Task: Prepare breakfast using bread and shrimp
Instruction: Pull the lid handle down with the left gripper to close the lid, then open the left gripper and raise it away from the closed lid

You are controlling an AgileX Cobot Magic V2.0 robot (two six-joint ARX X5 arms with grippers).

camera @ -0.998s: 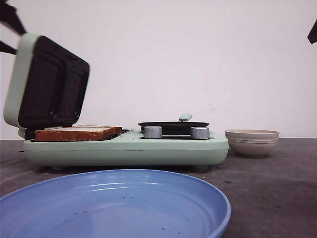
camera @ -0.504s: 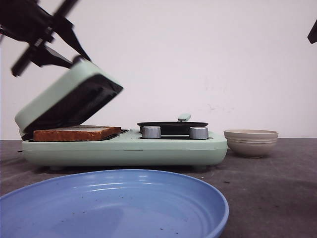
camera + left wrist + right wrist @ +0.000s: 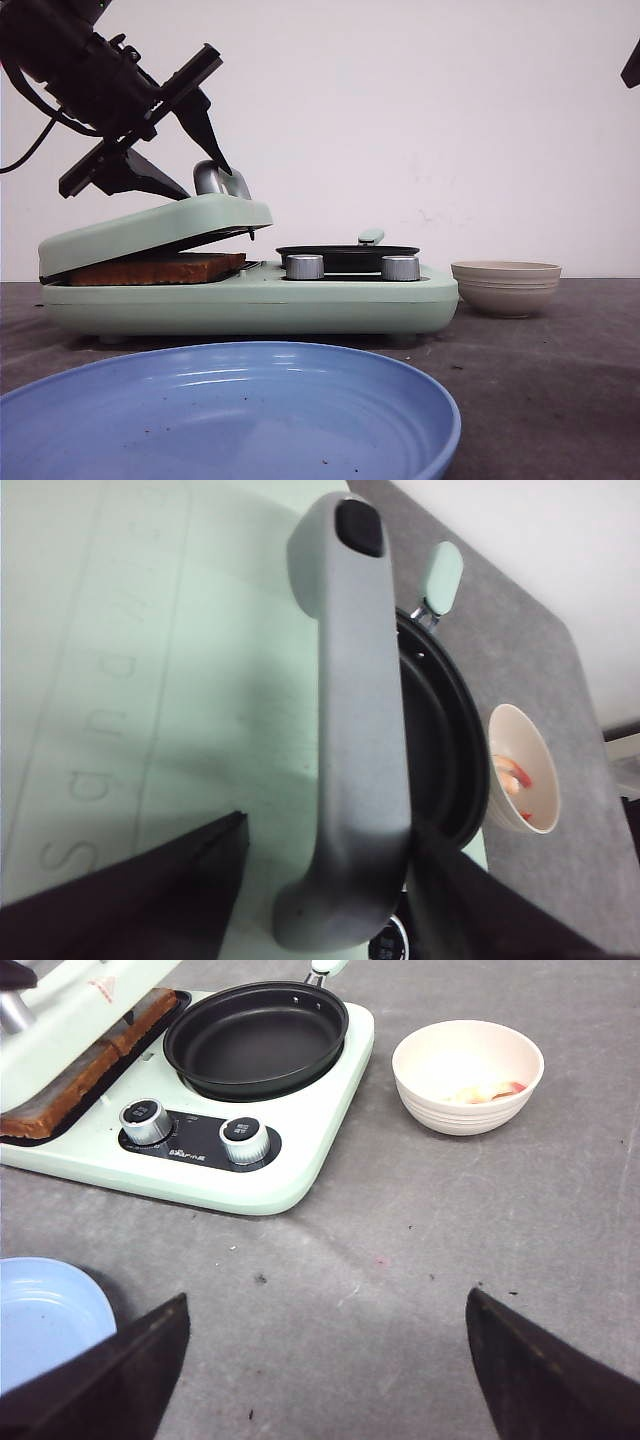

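Shallow round blue plate (image 3: 230,415): nearest, on grey surface (image 3: 540,390).
Mint-green breakfast maker (image 3: 250,300): behind plate; hinged lid (image 3: 150,232) lowered almost shut over toasted bread (image 3: 155,268).
Round black pan (image 3: 257,1038): on maker, beside lid.
Beige ribbed bowl (image 3: 468,1075): right of maker, holds pink shrimp (image 3: 487,1092).
Left pincer (image 3: 185,140): spread, straddling grey lid handle (image 3: 355,730).
Right pincer (image 3: 325,1380): released, hovering, grasping nothing.

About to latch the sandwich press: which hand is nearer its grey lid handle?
Left. The left hand straddles the grey lid handle, its fingers either side of it. The right hand hangs open over bare table in front of the bowl, well away from the press.
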